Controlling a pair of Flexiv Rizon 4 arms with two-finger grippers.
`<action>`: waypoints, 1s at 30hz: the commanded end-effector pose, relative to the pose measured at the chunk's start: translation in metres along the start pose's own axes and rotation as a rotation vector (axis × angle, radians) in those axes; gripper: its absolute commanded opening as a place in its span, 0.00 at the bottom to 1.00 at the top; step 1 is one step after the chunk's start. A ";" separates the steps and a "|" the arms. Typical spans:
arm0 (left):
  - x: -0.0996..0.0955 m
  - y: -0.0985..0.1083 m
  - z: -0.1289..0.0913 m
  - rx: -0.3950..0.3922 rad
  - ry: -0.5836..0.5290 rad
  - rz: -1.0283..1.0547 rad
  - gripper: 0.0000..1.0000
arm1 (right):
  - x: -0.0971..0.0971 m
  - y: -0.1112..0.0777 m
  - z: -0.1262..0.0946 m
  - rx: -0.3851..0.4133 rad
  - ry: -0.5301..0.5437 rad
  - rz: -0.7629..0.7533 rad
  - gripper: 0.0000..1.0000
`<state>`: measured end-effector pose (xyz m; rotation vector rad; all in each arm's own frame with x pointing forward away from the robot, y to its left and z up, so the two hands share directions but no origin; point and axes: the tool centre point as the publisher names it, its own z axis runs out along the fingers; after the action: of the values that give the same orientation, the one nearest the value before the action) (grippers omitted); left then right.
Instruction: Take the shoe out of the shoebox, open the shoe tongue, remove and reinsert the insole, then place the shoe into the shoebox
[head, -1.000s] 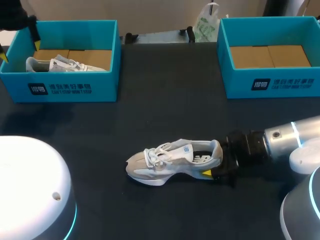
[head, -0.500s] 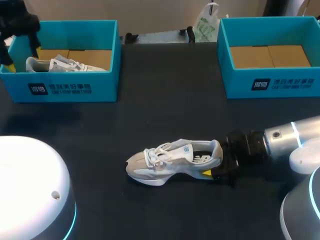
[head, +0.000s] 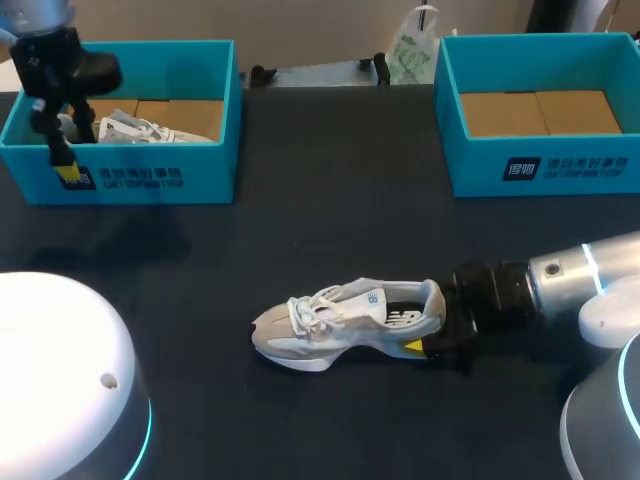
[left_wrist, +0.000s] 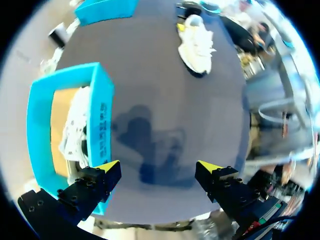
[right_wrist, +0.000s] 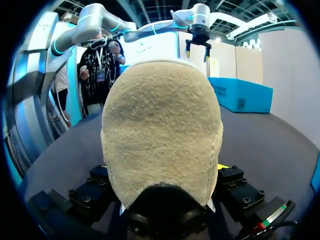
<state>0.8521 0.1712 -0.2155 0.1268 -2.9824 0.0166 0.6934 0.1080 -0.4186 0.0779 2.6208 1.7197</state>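
On dark table (head: 330, 200), clamps right gripper (head: 432, 335) on shoe (head: 345, 322) heel, hiding most of fingertips (head: 413, 347); hangs left gripper (left_wrist: 162, 167) splayed, empty, above left shoebox (head: 150, 180).

Reading the table (head: 330, 230) as a clock face in the head view, with twelve at the far edge, the shoe (head: 345, 325) is lying on its sole a little toward six from the middle. Its toe is pointing to nine and its heel to three. The right gripper (head: 435, 325) is sitting at that heel, with one finger pressing on each side and its arm lying toward four. The left shoebox (head: 150, 180) is standing at ten o'clock and the right shoebox (head: 540, 170) at two, well apart. A second shoe (head: 140, 128) is lying inside the left shoebox. The left gripper (head: 70, 150) is hanging over that box's nine-o'clock end, its fingers standing apart.
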 end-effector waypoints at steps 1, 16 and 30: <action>0.002 0.001 0.002 0.015 -0.008 -0.111 1.00 | 0.001 0.002 -0.001 0.004 -0.002 0.000 0.00; 0.038 -0.067 0.019 0.100 0.066 -0.547 1.00 | 0.001 0.002 -0.001 0.004 -0.002 0.000 0.00; 0.057 -0.122 0.032 -0.057 0.033 -0.765 1.00 | 0.001 0.002 -0.001 0.004 -0.002 0.000 0.00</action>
<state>0.7968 0.0480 -0.2391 1.2251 -2.7008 -0.1189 0.6934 0.1079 -0.4186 0.0779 2.6207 1.7197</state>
